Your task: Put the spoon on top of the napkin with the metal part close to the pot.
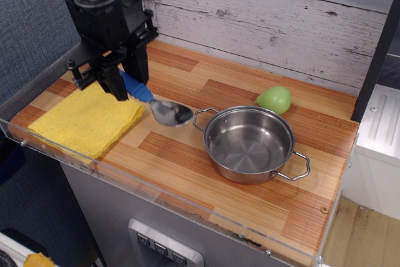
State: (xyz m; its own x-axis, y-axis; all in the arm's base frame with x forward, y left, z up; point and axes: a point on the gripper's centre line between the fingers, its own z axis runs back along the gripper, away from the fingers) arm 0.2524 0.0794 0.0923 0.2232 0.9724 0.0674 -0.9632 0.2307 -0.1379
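My black gripper (122,85) is shut on the blue ribbed handle of the spoon (155,104) and holds it above the counter. The spoon's shiny metal bowl (172,114) points right, toward the pot (249,143), and hangs just left of the pot's near looped handle. The yellow napkin (84,119) lies flat at the front left; the gripper is over its far right corner. The small steel pot stands empty in the middle right of the counter.
A small light-green rounded object (274,99) lies behind the pot. A clear acrylic rim (156,187) runs along the counter's front and left edges. A whitewashed plank wall (281,23) stands behind.
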